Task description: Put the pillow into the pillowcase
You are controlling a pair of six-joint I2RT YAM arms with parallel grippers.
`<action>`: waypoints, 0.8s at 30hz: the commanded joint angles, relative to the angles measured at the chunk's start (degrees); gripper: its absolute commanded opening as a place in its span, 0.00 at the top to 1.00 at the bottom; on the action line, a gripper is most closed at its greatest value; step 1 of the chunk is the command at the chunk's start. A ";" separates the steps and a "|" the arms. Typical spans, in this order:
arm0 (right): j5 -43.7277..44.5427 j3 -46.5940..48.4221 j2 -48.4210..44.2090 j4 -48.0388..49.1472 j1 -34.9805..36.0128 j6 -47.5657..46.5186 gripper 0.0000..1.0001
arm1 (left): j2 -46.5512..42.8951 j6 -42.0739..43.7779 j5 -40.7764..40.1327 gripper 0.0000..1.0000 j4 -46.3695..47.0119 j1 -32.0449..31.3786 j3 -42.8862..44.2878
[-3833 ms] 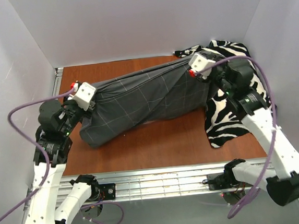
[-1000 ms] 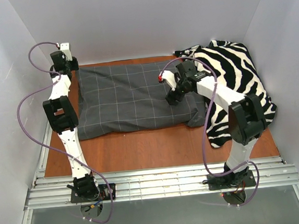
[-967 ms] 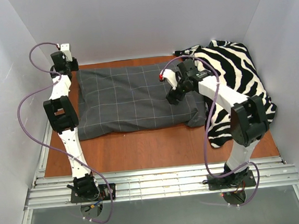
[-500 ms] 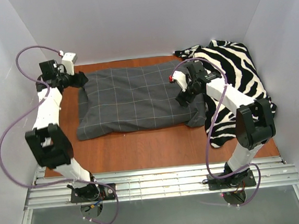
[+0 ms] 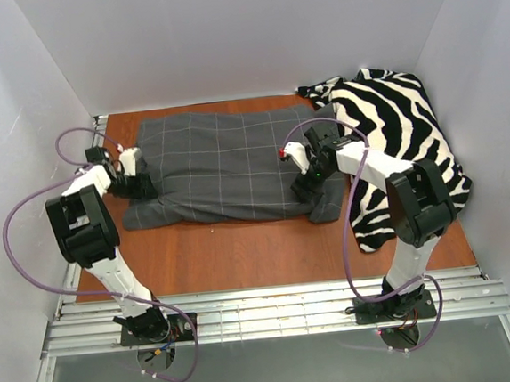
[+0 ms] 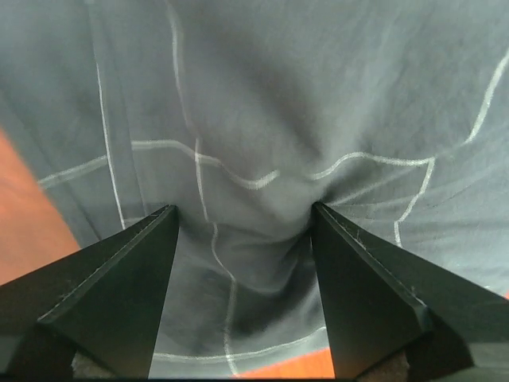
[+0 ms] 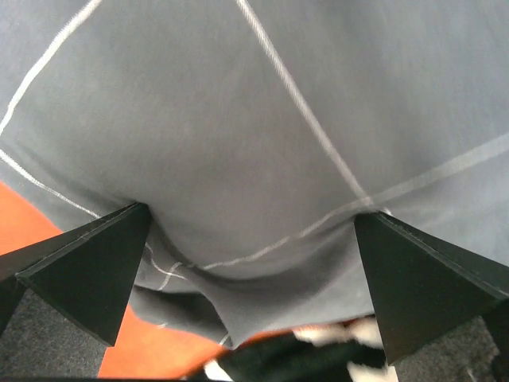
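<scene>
My left gripper (image 6: pixel 242 219) and right gripper (image 7: pixel 253 213), both spread wide, push on the two ends of the puffy pillowcase (image 5: pixel 217 167) on the table (image 5: pixel 242 246), I think to smooth it over the pillow I guess hides inside.

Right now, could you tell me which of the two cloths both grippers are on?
The dark grey grid-lined pillowcase: left gripper at its left end, right gripper at its right. The zebra-striped fabric has neither.
</scene>
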 commanded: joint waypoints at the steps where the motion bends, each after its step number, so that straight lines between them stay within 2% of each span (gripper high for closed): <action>1: 1.44 5.66 5.70 1.04 0.60 3.91 0.01 | 7.32 -3.59 -9.86 0.37 2.99 1.20 13.41; 4: 2.95 12.69 6.77 0.61 -1.15 4.70 0.01 | 9.45 -5.27 -11.45 0.37 0.62 1.90 23.53; 6: 2.43 16.12 3.71 -0.44 -2.38 4.18 0.01 | 7.26 -4.40 -10.32 0.35 -0.52 2.60 25.30; 8: 0.06 16.93 -0.25 -1.51 -3.44 3.82 0.01 | 1.03 -3.78 -5.76 0.33 -1.32 3.39 24.88; 9: -1.16 17.02 -2.62 -1.42 -4.58 3.82 0.01 | -1.51 -2.90 -3.39 0.08 -2.01 3.66 24.61; 10: -3.79 16.67 -7.86 -1.51 -5.11 4.00 0.01 | -3.54 -2.29 -0.93 0.02 -5.41 4.01 24.96; 11: -5.03 16.06 -10.70 -1.59 -5.81 4.17 0.01 | -7.47 -1.76 1.18 0.02 -7.28 4.01 25.05; 15: -8.64 10.35 -26.50 -2.03 -10.98 4.69 0.01 | -13.74 -7.02 3.21 0.02 -17.54 3.92 26.80; 19: -10.14 -0.80 -36.55 -3.26 -16.18 4.26 0.01 | -20.86 -8.08 5.33 0.02 -20.92 3.92 19.80; 20: -10.14 -5.78 -38.13 -3.26 -16.97 4.17 0.01 | -22.79 -8.17 5.33 0.02 -19.96 3.92 13.60; 21: -10.05 -7.92 -40.76 -3.26 -18.72 4.43 0.01 | -27.16 -7.91 5.68 0.02 -17.86 4.01 9.88; 24: -10.14 -14.70 -44.29 -3.27 -20.58 6.36 0.01 | -32.02 -6.24 5.34 0.02 -14.69 3.92 0.13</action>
